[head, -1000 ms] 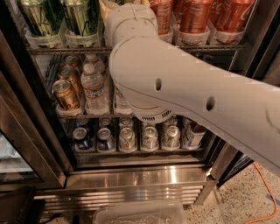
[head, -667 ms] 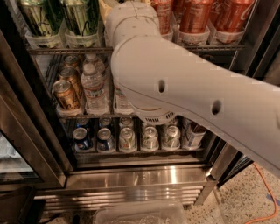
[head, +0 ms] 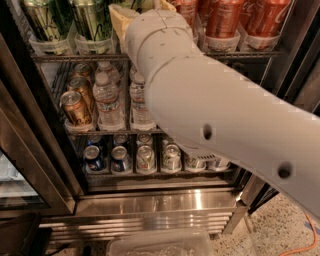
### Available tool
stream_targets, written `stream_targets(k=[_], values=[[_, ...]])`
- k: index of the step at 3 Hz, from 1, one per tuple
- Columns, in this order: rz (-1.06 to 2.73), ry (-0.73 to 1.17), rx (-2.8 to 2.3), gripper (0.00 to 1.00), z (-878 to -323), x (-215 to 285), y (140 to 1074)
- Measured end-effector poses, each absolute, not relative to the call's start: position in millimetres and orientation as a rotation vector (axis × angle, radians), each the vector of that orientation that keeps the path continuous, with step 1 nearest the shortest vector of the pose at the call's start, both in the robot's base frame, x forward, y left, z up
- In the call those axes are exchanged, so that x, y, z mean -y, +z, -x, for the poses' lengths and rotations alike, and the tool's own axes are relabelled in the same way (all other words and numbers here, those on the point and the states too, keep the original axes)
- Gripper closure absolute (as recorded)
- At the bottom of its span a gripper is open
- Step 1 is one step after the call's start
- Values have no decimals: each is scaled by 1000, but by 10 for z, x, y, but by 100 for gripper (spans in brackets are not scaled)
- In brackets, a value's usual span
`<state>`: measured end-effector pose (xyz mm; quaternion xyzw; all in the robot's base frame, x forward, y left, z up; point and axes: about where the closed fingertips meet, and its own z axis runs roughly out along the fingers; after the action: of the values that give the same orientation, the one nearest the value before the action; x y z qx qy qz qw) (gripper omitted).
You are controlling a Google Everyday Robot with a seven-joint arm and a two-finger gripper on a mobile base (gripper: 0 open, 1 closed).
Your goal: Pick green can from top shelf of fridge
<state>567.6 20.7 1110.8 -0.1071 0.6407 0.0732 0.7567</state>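
Note:
Two tall pale-green cans (head: 92,19) with dark lettering stand in clear dividers at the left of the top shelf (head: 75,57) of the fridge (head: 30,150). My large white arm (head: 210,115) reaches up from the right across the shelves. My gripper (head: 137,9) is at the top edge of the view, just right of the nearer green can and level with the top shelf. It is largely cut off by the frame and hidden by the wrist. I cannot tell if it touches the can.
Red Coca-Cola cans (head: 225,17) fill the right of the top shelf. Gold-brown cans (head: 75,107) and water bottles (head: 107,100) stand on the middle rack, small cans (head: 145,157) on the lower one. A clear plastic bin (head: 160,244) lies before the stainless-steel base (head: 150,205).
The arm's forearm has shifted down and to the right in the view, while its end stays at the top shelf. The cans have not moved.

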Motion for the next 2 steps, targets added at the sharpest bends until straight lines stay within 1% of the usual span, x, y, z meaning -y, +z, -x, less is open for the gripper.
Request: stream_targets(k=[2], values=[[356,252,-1534,100,-5331,-37,10814]])
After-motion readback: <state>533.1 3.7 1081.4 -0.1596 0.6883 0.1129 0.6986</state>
